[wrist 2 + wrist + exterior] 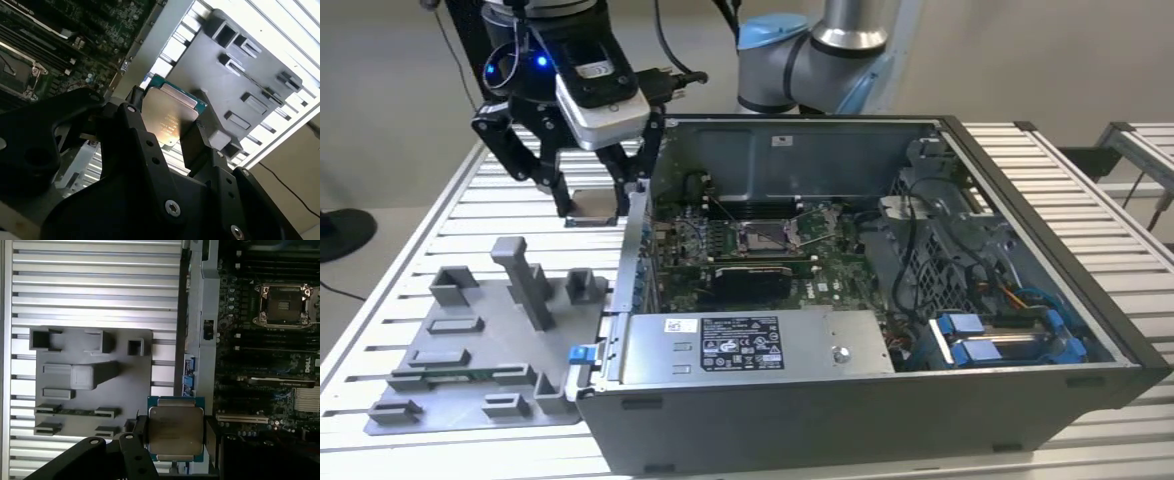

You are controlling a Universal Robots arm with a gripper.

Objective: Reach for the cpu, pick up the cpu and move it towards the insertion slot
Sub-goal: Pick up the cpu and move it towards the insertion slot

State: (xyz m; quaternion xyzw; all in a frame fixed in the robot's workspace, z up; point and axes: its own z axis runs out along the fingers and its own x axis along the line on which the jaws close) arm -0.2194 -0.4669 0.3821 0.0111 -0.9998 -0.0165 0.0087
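The cpu (595,206), a small flat square chip with a silvery top and a green edge, hangs above the slatted table just outside the computer case's wall, on the exterior view's left. My gripper (595,210) is shut on it, one black finger on each of two opposite edges. Both wrist views show the cpu (176,426) (169,114) clamped between the fingers (139,429). The insertion slot (765,237) (285,304), a silver-framed square socket with a dark centre, lies on the green board inside the case, to the exterior view's right of the gripper.
A grey tray (454,405) (135,390) with raised fixture blocks lies on the table (440,215) beside the case. The open case's metal wall (638,250) stands between the gripper and the board. Cables and blue drive brackets (994,335) fill the case's right side.
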